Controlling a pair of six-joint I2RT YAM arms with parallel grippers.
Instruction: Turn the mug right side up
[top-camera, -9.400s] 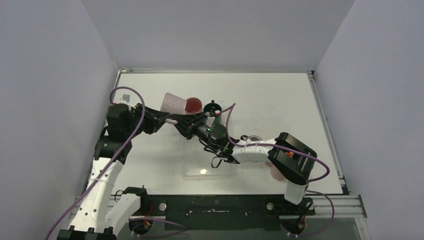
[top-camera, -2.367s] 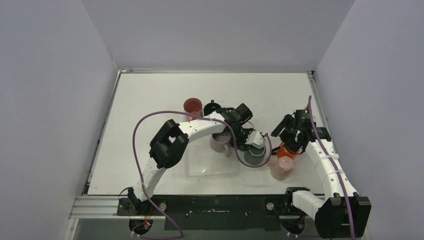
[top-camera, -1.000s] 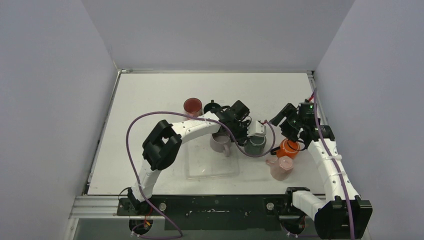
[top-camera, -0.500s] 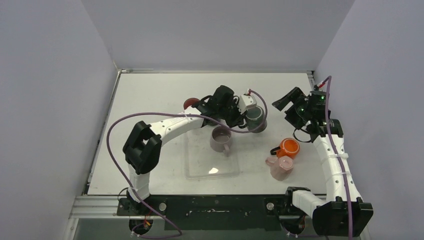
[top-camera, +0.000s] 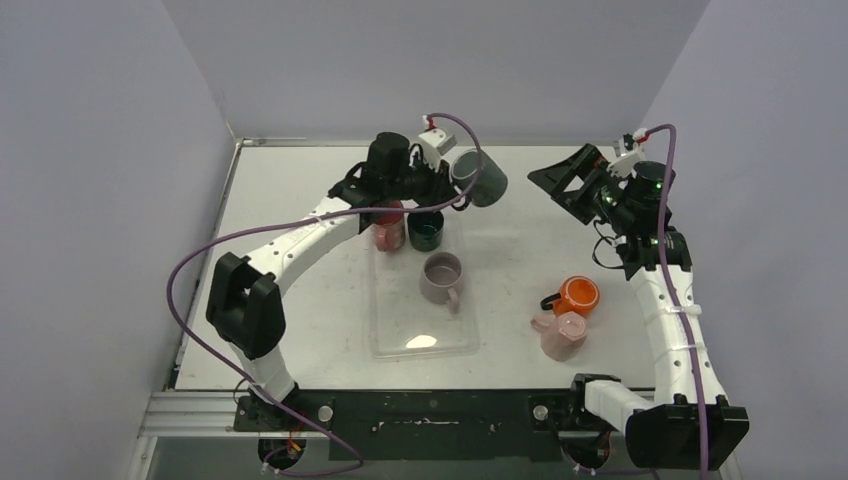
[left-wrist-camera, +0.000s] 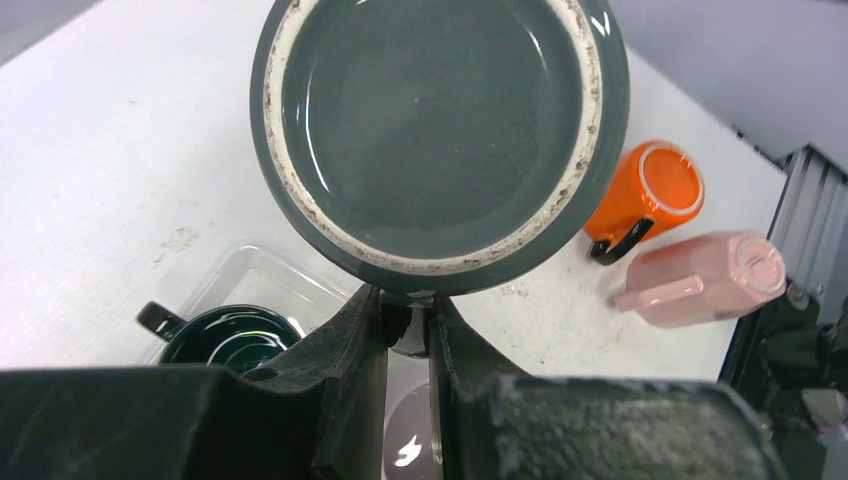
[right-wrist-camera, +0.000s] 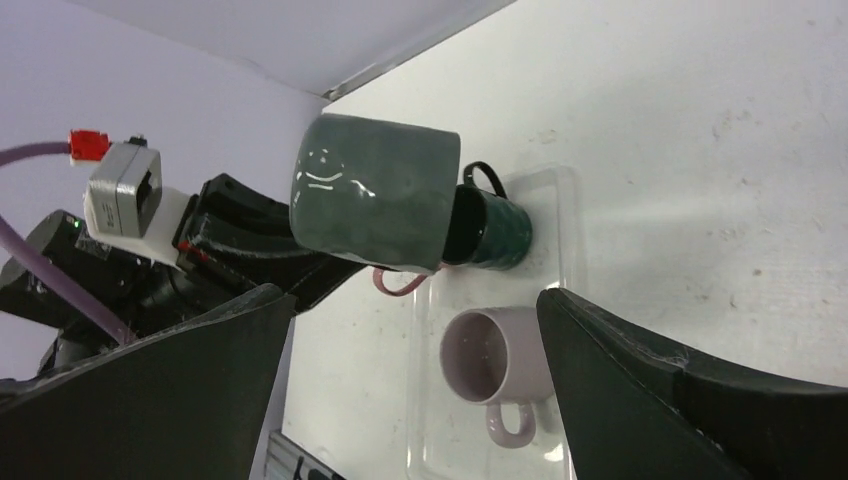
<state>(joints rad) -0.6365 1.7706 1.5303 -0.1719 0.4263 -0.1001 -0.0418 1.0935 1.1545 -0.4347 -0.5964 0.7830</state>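
Observation:
The grey mug (top-camera: 481, 178) hangs in the air above the back of the table, tipped on its side. My left gripper (top-camera: 453, 172) is shut on its handle. In the left wrist view the mug's unglazed base ring (left-wrist-camera: 440, 130) faces the camera, and the handle sits pinched between the left gripper (left-wrist-camera: 407, 325) fingers. The right wrist view shows the grey mug (right-wrist-camera: 375, 205) from the side, well in front of my right gripper (right-wrist-camera: 415, 390). The right gripper (top-camera: 565, 185) is raised at the back right, open wide and holding nothing.
A clear tray (top-camera: 400, 335) holds an upright lilac mug (top-camera: 442, 277). A dark green mug (top-camera: 425, 230) and a red mug (top-camera: 388, 225) stand below the held mug. An orange mug (top-camera: 577, 296) and a pink mug (top-camera: 560, 335) stand at the right.
My left arm has lifted the grey mug up and towards the back left, tipping it. The right gripper has opened wider and drawn back and up.

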